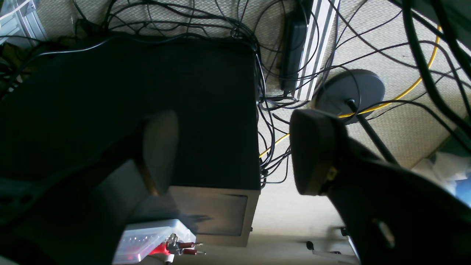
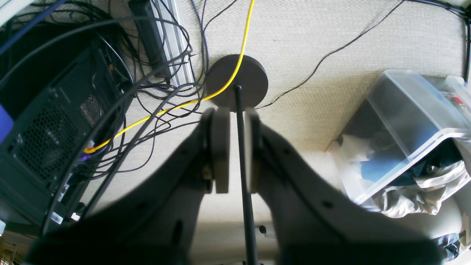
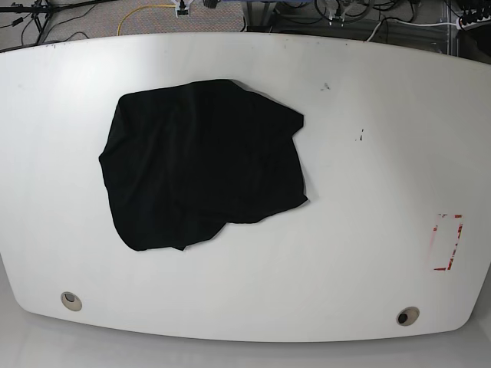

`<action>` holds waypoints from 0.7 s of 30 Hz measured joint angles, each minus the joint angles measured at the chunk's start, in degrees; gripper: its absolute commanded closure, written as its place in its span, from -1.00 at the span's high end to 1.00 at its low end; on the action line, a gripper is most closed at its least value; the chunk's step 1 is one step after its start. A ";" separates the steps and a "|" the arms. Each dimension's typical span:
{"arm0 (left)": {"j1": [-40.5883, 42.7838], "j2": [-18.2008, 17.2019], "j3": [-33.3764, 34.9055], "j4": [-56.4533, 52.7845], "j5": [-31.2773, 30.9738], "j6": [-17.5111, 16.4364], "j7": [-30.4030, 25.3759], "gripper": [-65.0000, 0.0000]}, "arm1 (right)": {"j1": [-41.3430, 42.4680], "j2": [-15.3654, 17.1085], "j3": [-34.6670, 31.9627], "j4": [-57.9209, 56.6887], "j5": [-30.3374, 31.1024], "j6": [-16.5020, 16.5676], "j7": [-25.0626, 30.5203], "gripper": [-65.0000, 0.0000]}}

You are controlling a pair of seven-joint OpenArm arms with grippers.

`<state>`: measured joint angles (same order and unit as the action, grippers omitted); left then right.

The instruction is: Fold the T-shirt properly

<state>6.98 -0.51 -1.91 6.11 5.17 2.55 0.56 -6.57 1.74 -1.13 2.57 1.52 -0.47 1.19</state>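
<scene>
The T-shirt [image 3: 203, 165] is a black cloth lying crumpled and roughly flat on the left half of the white table [image 3: 368, 192]; neither arm shows in the base view. My left gripper [image 1: 235, 151] hangs over the floor beside the table, open, its two fingers [image 1: 316, 151] far apart with nothing between them. My right gripper [image 2: 236, 147] also points at the floor and is shut, only a thin slit left between its pads [image 2: 220, 147]. A thin black stand pole lines up with that slit. Neither wrist view shows the T-shirt.
Below the grippers are a black computer tower [image 1: 147, 92], tangled cables, a yellow cable [image 2: 243, 48], a round stand base [image 2: 237, 79] and a clear plastic bin [image 2: 401, 121] of cloth. Red tape marks [image 3: 447, 243] sit on the table's right side.
</scene>
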 measured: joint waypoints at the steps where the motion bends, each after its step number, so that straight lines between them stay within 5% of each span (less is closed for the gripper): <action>1: 0.02 -0.02 0.00 0.09 0.00 -0.02 0.00 0.36 | 0.00 -0.02 0.00 0.00 0.00 0.00 0.02 -0.82; 21: 0.00 -0.13 0.48 0.28 0.00 0.00 -0.20 0.36 | -0.28 -0.26 0.00 0.28 0.02 0.02 -0.33 -0.82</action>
<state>6.98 -0.64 -1.43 6.39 5.17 2.55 0.36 -6.85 1.48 -1.13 2.85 1.54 -0.45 0.86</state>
